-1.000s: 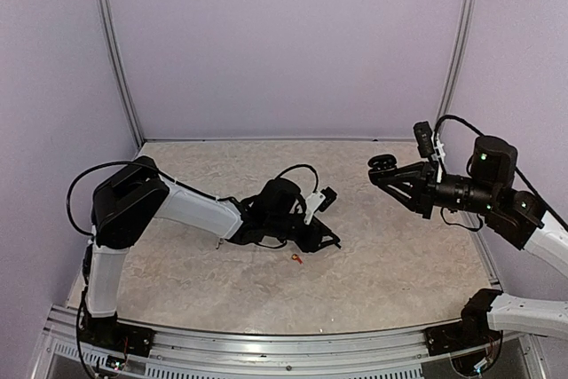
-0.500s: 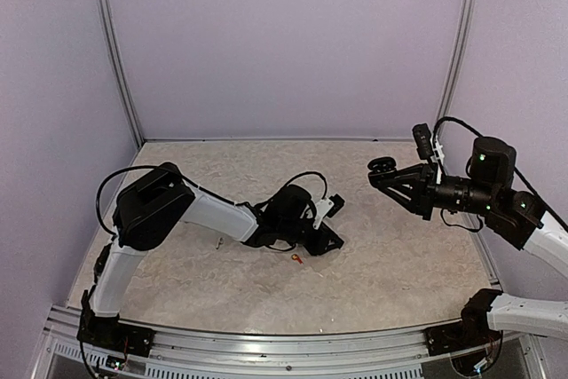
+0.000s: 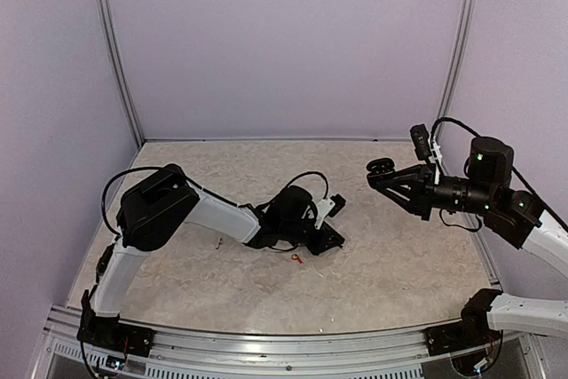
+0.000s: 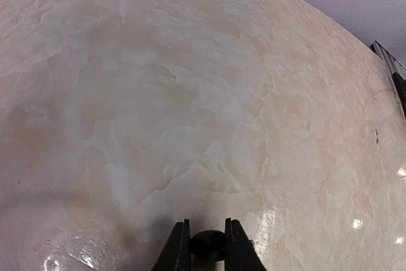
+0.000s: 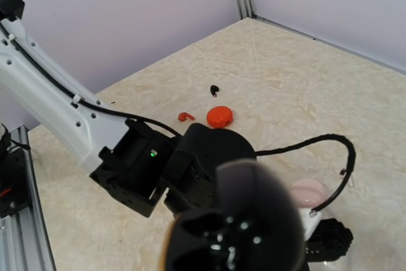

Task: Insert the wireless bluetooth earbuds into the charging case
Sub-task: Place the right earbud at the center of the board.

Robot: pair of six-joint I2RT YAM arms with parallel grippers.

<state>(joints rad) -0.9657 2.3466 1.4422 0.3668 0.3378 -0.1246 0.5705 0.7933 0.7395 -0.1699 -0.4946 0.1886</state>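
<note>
My left gripper (image 4: 207, 222) is low over the table (image 4: 190, 93), shut on a small black rounded earbud (image 4: 208, 245). In the top view this gripper (image 3: 327, 239) sits mid-table. My right gripper (image 3: 377, 173) is raised at the right, shut on an open black charging case (image 3: 382, 165). The case fills the near part of the right wrist view (image 5: 235, 233), blurred, with its lid up. A red-orange earbud (image 5: 185, 117) and another black earbud (image 5: 215, 88) lie on the table beyond the left arm. The red-orange earbud (image 3: 296, 259) lies just in front of the left gripper.
A round red-orange case (image 5: 219, 117) lies next to the red-orange earbud. A pale pink round case (image 5: 309, 191) lies by the left wrist. The left arm's black cable (image 5: 317, 141) loops over the table. A tiny pale thing (image 3: 217, 242) lies left of the arm.
My left arm has lowered its gripper a little toward the table. The right arm with the case has hardly moved.
</note>
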